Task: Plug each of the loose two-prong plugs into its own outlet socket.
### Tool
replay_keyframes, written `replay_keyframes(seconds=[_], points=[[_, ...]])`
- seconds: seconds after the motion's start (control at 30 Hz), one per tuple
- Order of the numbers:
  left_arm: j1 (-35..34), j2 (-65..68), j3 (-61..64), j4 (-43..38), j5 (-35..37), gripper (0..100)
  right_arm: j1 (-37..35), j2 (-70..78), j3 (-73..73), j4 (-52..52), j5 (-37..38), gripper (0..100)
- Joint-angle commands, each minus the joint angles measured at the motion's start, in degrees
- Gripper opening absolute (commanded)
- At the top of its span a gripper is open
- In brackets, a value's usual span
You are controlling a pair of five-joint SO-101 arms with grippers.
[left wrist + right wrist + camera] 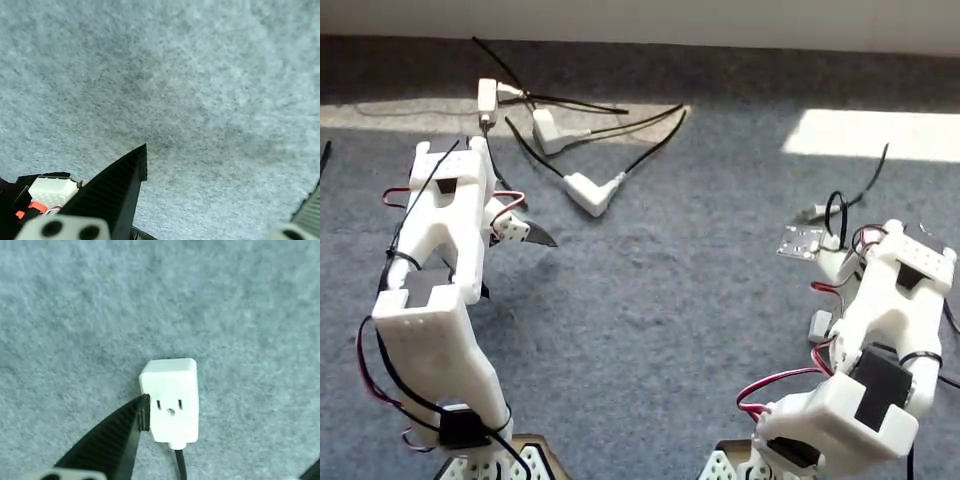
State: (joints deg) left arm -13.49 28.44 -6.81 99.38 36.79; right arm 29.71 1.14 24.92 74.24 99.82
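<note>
Left gripper (227, 175) is wide open and holds nothing, just grey carpet (200, 75) between its fingers. In the high view I see it hanging low over the carpet, near the nearest corded piece (588, 192) but apart from it. Two more white pieces lie farther back, the angled piece (548, 130) and the narrow piece (487, 100), with their black cords crossing there. I can't tell plug from socket on those three, too small from here.

Right gripper (230, 435) is also wide open with nothing gripped. The white outlet socket (172, 400) lies face up on the carpet between its fingers, two slots and a round hole showing, black cord out one end. One black fingertip (144, 410) hangs above the socket's edge, and the other finger is well clear of it
</note>
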Motion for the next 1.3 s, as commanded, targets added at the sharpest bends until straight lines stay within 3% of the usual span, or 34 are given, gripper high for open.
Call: replay_keyframes(seconds=[0.0, 0.17, 0.4, 0.8, 1.13, 1.27], points=[[0.31, -0.31, 0.04, 0.18, -0.26, 48, -0.84, -2.77, -4.79, -0.31, 0.70, 49.2], [0.31, -0.31, 0.04, 0.18, -0.26, 48, -0.13, -2.42, -4.88, -1.71, 0.70, 49.2], [0.31, -0.31, 0.04, 0.18, -0.26, 48, 0.22, -2.51, 7.43, -14.37, 0.79, 49.2], [0.31, -0.31, 0.04, 0.09, -0.26, 48, 4.53, -2.95, 11.82, -14.73, 0.88, 49.2], [0.31, -0.31, 0.04, 0.00, -0.09, 48, 5.58, -3.03, 11.74, 3.38, 0.88, 49.2], [0.31, -0.31, 0.04, 0.09, -0.09, 48, 5.58, -2.77, 11.74, 2.07, 0.79, 49.1]])
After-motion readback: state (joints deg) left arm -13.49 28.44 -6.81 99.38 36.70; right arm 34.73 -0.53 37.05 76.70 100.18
